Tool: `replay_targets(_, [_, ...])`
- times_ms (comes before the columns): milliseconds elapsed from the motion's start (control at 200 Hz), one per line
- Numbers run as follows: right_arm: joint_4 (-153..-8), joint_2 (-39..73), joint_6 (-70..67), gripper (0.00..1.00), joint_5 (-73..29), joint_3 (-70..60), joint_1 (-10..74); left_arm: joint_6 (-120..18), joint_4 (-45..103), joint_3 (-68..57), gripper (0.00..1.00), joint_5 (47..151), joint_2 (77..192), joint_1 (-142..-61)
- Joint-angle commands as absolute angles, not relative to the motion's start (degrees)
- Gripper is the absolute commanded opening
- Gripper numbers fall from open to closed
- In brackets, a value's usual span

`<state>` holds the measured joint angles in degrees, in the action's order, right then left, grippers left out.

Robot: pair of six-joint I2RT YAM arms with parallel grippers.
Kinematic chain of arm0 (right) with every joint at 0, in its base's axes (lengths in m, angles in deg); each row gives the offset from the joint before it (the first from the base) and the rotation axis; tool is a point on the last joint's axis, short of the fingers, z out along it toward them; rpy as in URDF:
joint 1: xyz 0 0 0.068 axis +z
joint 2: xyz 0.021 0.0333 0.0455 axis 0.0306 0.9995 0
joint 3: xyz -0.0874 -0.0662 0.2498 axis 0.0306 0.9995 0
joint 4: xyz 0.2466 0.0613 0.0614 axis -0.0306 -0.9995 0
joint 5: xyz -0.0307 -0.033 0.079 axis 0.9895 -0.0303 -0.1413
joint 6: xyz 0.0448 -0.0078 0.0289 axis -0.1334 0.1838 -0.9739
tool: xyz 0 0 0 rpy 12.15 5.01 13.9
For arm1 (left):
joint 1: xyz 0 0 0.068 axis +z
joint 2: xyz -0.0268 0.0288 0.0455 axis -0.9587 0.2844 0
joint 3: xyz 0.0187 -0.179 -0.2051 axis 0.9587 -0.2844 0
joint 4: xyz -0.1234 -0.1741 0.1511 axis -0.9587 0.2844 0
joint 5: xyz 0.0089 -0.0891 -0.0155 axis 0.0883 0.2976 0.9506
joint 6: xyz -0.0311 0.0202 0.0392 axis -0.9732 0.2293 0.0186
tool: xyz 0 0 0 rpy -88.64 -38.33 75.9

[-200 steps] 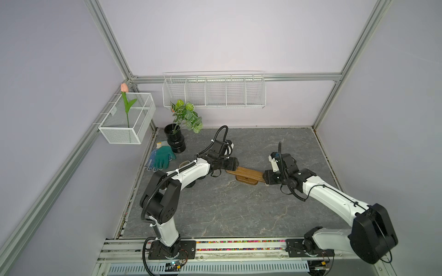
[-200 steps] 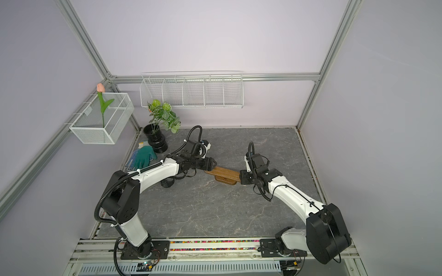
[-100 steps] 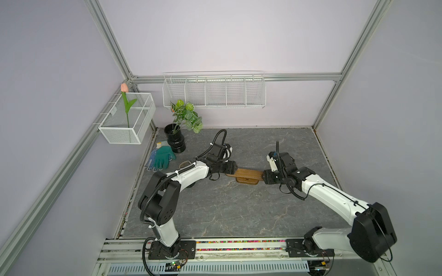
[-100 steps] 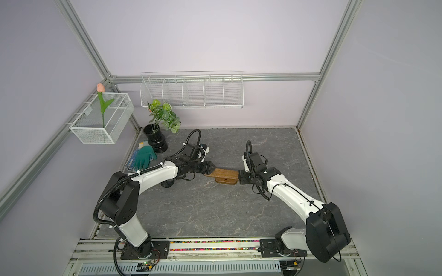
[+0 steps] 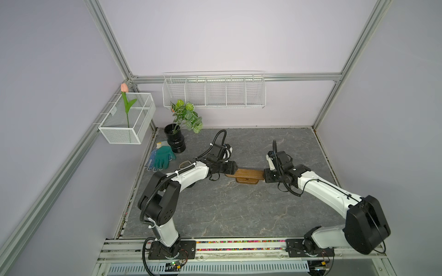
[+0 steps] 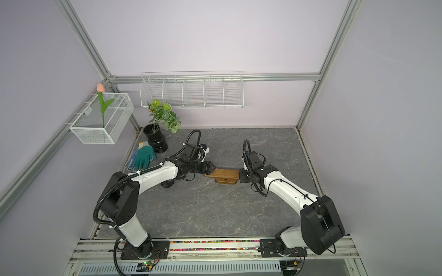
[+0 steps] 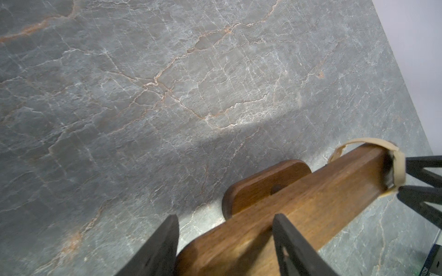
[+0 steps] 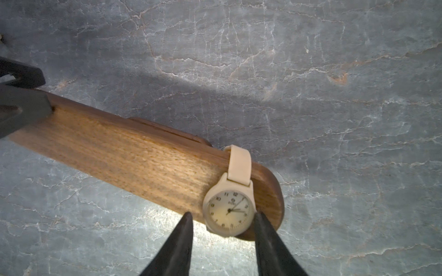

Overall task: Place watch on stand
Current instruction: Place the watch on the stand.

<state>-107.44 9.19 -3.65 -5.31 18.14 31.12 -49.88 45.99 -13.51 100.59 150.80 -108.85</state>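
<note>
The stand [image 5: 248, 174] [image 6: 224, 173] is a brown wooden bar on an oval foot in the middle of the table. My left gripper [image 5: 235, 168] [image 6: 210, 168] [image 7: 226, 216] is closed across the bar's left end [image 7: 323, 203]. A cream watch [image 8: 228, 210] [image 7: 398, 165] sits on the bar's right end [image 8: 131, 155], strap looped round the wood. My right gripper [image 5: 265, 175] [image 6: 240, 175] [image 8: 223, 213] straddles the dial. One finger [image 8: 259, 222] touches the case and a gap shows before the other. Both top views hide the watch behind that gripper.
A black ribbed vase with a plant [image 5: 175, 141] and a green glove [image 5: 162, 157] sit at the back left. A wire basket with a tulip [image 5: 126, 121] hangs on the left wall, a wire shelf [image 5: 212, 93] on the back wall. A tan loop [image 5: 184, 164] lies beside my left forearm.
My right gripper has edged left along the bar and its jaws have narrowed round the watch. The left gripper has dipped slightly on the bar's other end.
</note>
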Motion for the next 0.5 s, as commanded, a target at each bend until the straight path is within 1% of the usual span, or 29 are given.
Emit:
replay_targets(0, [-106.5, 10.1, -3.3, 0.44, -6.4, 16.9, 31.7, -50.6, 45.8, -14.6, 0.64, 101.6, 149.8, -109.4])
replay_targets(495, [-105.5, 15.3, -2.4, 0.44, -7.2, 12.3, 36.3, -51.5, 44.9, -15.8, 0.64, 101.5, 149.2, -110.0])
